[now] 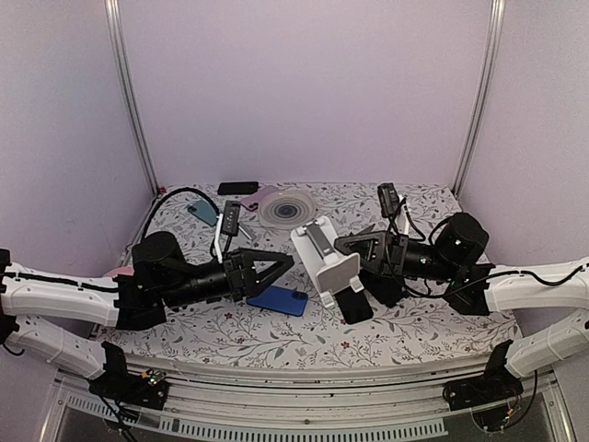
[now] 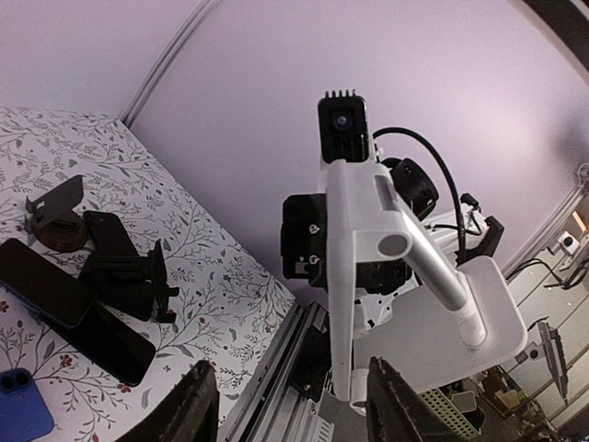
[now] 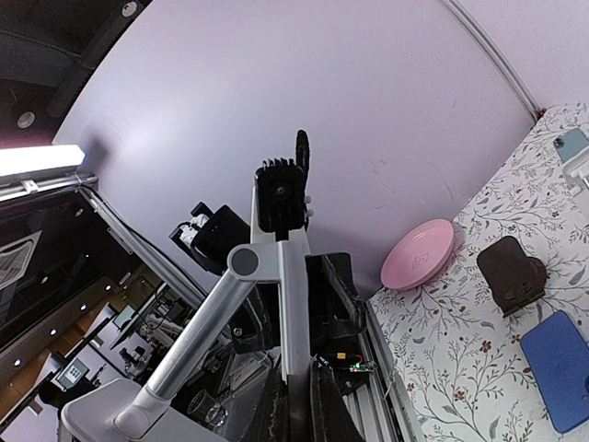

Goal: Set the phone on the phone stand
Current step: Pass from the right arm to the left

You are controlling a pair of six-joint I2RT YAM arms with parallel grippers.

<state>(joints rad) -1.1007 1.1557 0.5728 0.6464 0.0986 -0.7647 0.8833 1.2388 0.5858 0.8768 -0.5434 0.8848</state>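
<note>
One blue phone [image 1: 277, 300] lies flat near the front edge of the bench [image 1: 230, 333], just beside the left end effector [image 1: 281, 267], whose jaws stand apart and empty. The right end effector [image 1: 354, 247] is clenched on the white phone stand [image 1: 324, 262]. The left wrist view shows the phone [image 2: 18, 410] flat on the bench, outside the parted jaws. In the right wrist view the stand's bar [image 3: 293, 304] runs down into the clamped jaws. The phone is probably stiff, thin, slick and glass-faced, so pinch its long edges. No writing is legible.

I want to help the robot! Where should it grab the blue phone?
Probably across the blue phone's two long edges, near the middle, coming straight down from above: it lies flat on the table, so only its thin sides offer a pinch.
</note>
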